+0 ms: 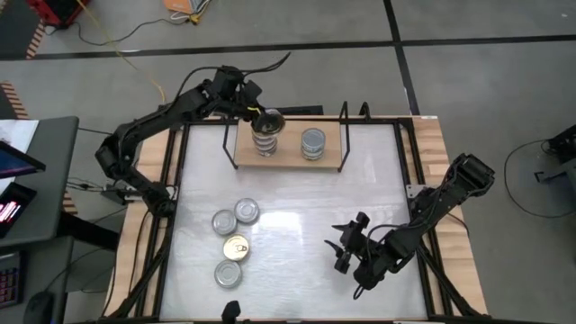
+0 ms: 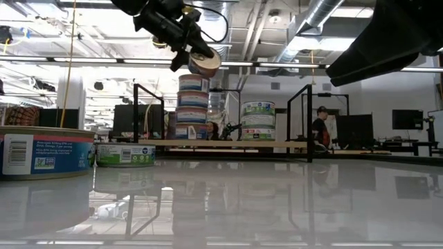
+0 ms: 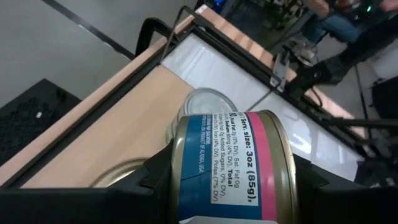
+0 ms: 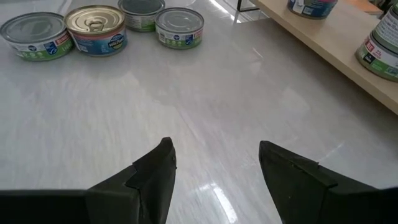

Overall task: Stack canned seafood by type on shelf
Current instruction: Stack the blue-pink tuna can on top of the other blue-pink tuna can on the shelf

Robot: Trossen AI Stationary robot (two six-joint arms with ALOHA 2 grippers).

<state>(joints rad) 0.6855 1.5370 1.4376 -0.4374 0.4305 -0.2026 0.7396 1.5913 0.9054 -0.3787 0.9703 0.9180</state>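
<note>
On the low light-wood shelf (image 1: 288,153) two stacks are up; a pink-and-blue-labelled round tin (image 2: 204,62) is held above the taller by the left gripper (image 1: 266,119); four loose flat tins (image 1: 236,236) are left on the white bench (image 1: 297,211), the right gripper (image 1: 346,245) wide open nearby

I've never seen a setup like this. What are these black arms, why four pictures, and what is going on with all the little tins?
These are two robot arms at a white table, each ending in a two-finger gripper. One picture looks down from above, one looks level across the tabletop, and two come from cameras on the wrists. The left gripper holds a pink-and-blue tin above the taller stack on the wooden shelf; a shorter stack stands beside it. The right gripper waits open over bare table. Four loose tins lie on the table, one gold-topped.
</note>
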